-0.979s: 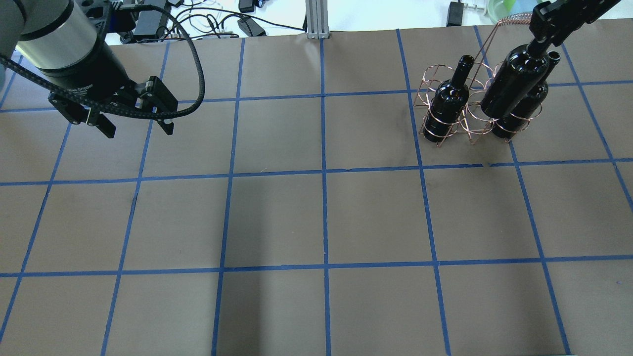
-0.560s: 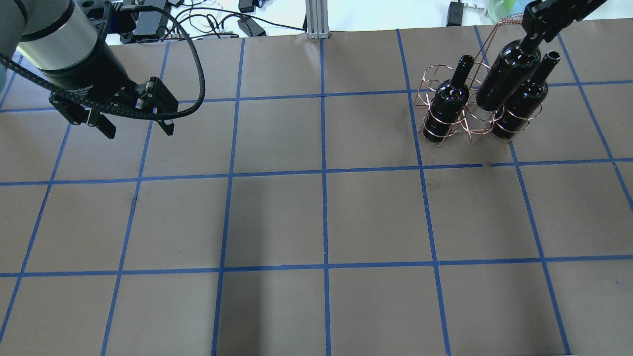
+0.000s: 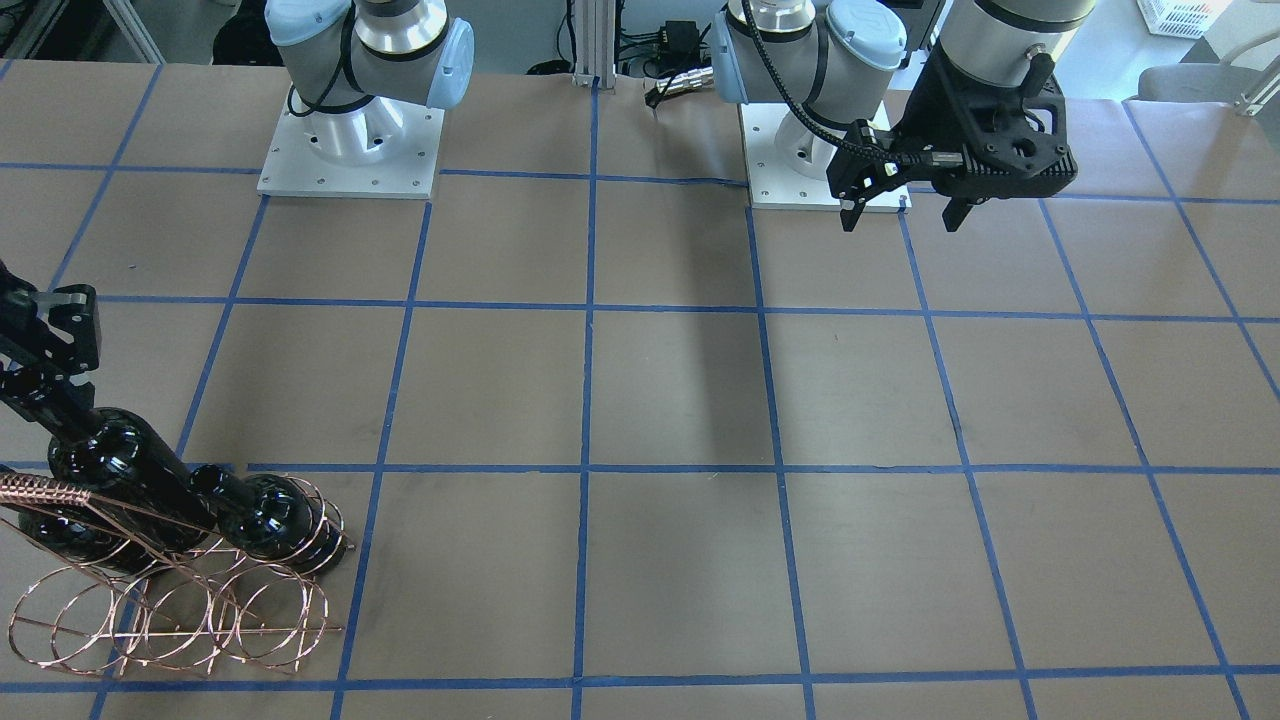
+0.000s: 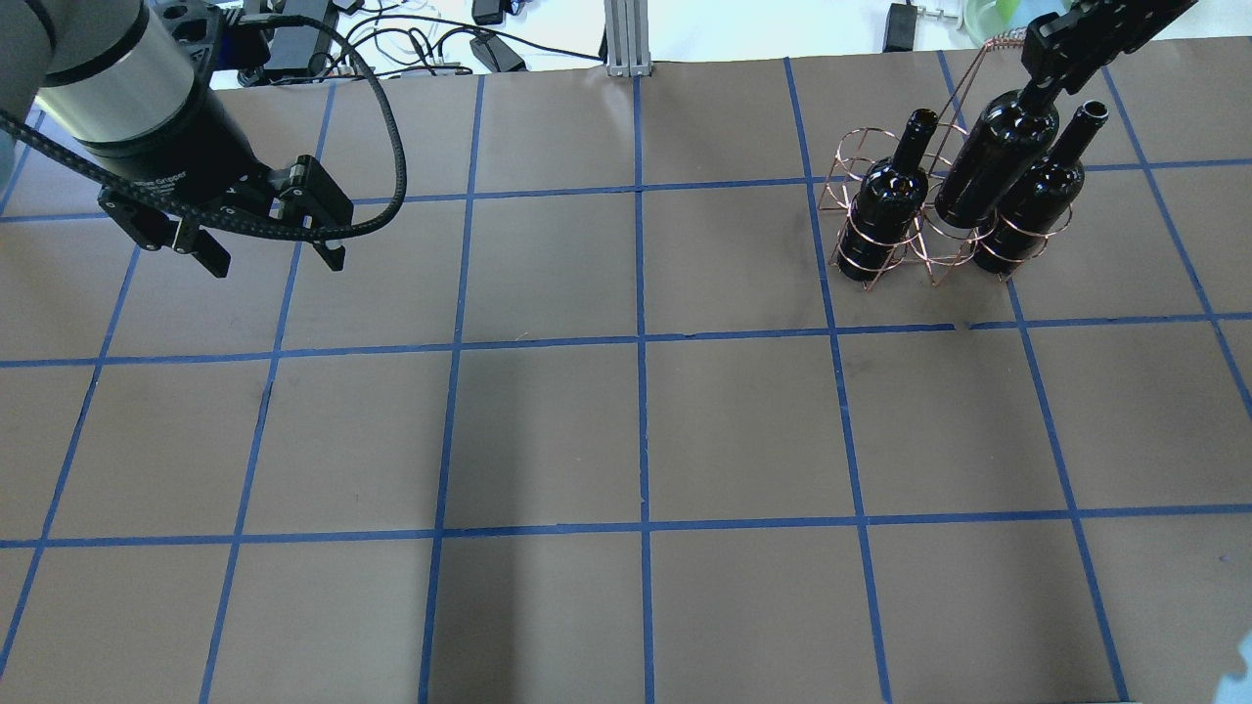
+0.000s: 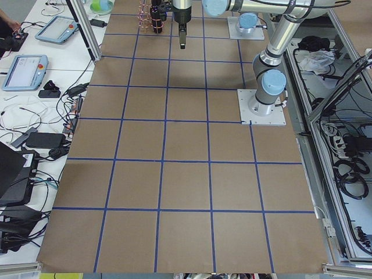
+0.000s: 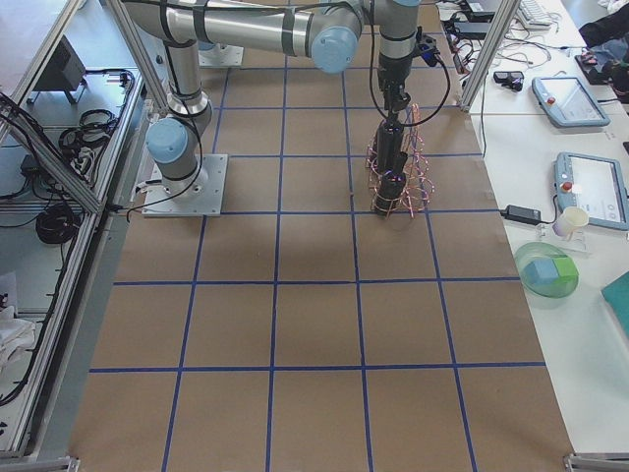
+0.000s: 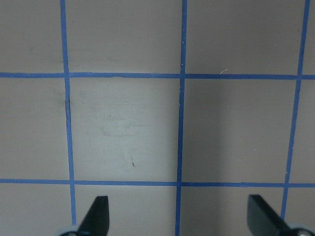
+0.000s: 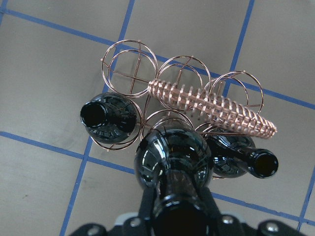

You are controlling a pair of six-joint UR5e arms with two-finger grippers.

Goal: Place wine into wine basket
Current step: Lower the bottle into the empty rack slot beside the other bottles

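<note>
Although the right gripper (image 4: 1045, 78) was clamped on the neck of the wine (image 4: 993, 161), the bottle hung tilted at the upper right of the overhead view. Its base was over the middle loop of the wine basket (image 8: 211, 105), between a left bottle (image 4: 885, 210) and a right bottle (image 4: 1037, 210) already seated. How deep it sat could not be told. That lean was the risk: the base could catch the thin wire rim or knock a neighbour, dragging or tipping the light rack, especially if released early. At upper left, the left gripper (image 4: 276, 262) hovered empty, fingers apart.
</note>
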